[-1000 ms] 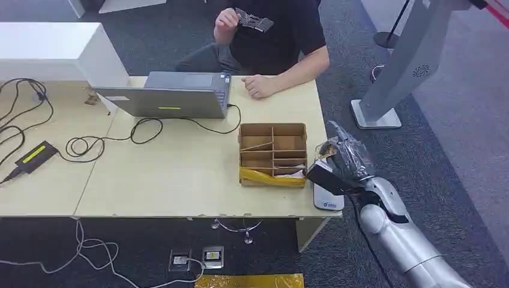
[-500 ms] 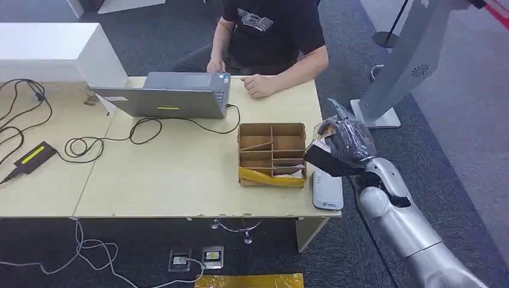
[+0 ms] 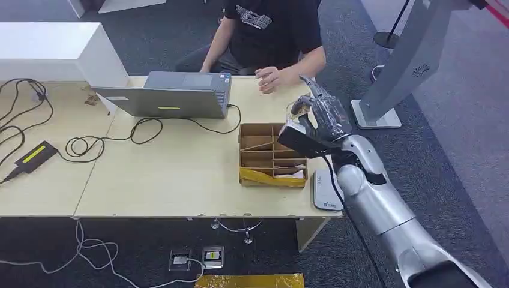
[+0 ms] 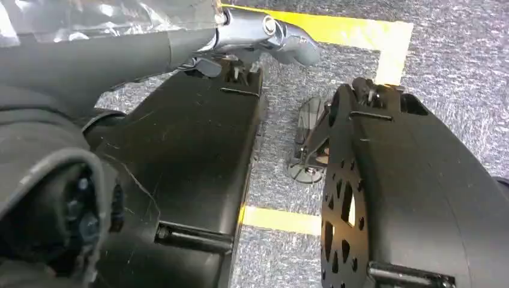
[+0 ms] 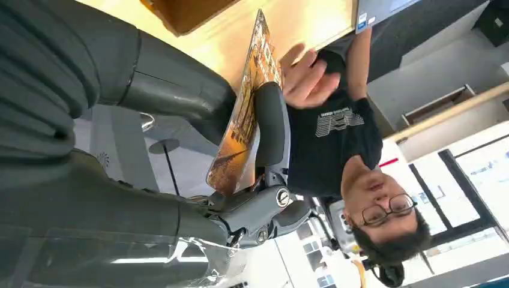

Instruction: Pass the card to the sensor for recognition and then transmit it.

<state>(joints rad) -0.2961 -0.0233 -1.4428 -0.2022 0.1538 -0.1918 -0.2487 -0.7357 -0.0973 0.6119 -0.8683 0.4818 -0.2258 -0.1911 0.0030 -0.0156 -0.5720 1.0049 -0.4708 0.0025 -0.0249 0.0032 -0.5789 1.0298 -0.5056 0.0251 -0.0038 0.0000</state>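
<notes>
A: Right hand (image 3: 318,117) is up over the far right of the table (image 3: 180,174), out beyond the cardboard divider box (image 3: 273,155), and it's got the card (image 5: 246,114) pinched between thumb and a finger.

B: Where's the sensor?

A: I take the white pad (image 3: 327,189) at the table's near right corner for it. The card is well apart from that, and near the person's hand (image 3: 269,78) across the table.

B: How will the card handle?

A: Thin, light and stiff, I'd judge, with a glossy printed face, so likely slick. The hand holds one end; the free far end is where I'd take it.

B: Left hand?

A: It (image 4: 258,33) hangs low over the floor, and it's open.
</notes>
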